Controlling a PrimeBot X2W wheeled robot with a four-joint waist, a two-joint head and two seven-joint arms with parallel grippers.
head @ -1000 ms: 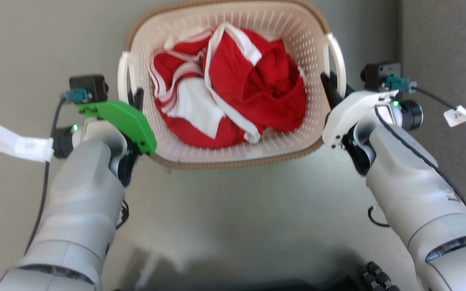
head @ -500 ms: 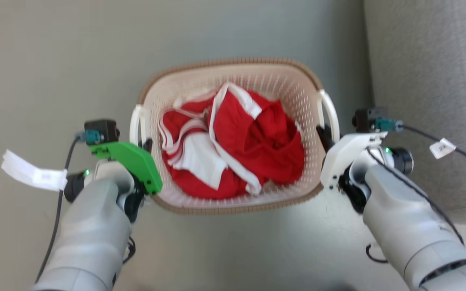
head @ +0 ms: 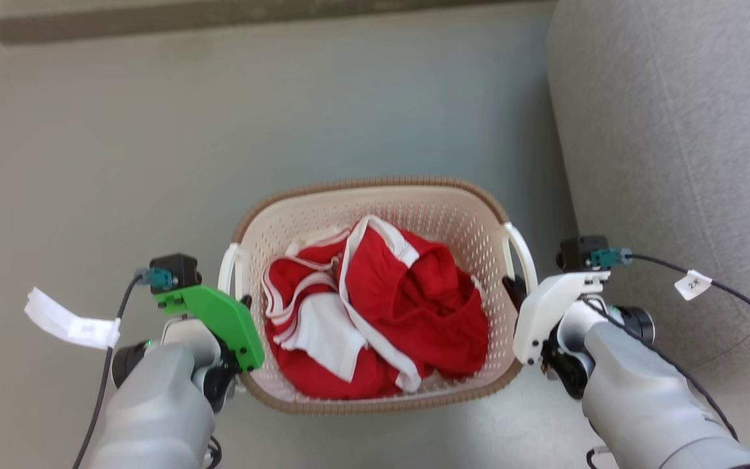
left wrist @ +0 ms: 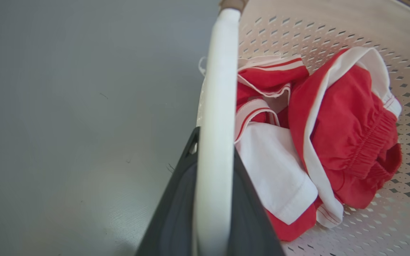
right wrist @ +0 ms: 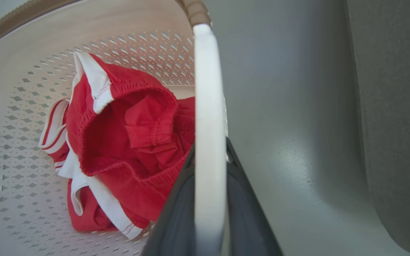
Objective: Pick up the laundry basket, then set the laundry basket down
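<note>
Since a second ago our head camera has tipped up and back, so the basket [head: 381, 185] sits lower and smaller in that view. More bare floor [head: 219, 117] shows beyond the basket and grey upholstery [head: 674, 130] stands to its right. Between our two arms the basket has kept its place.

Our left gripper [head: 243, 303] is at the basket's left handle [head: 227, 273], and our right gripper [head: 513, 286] is at its right handle [head: 523, 251]. From the left wrist, the white handle runs straight up between the two dark fingers [left wrist: 176, 206], which lie against it on either side: those jaws are closed on the handle. The right wrist shows the same, with its fingers [right wrist: 247, 213] pressed to both sides of the white bar and the jaws clamped on it.

Crumpled red clothes with white trim [head: 414, 306] lie inside the basket, heaped over its middle and toward its near wall, with the far perforated wall bare. Looking from above, we cannot tell whether the basket's base rests on the floor or hangs just over it.

A white tag [head: 69, 322] hangs on a cable to the left of the basket, and a smaller label [head: 693, 284] hangs to its right.
</note>
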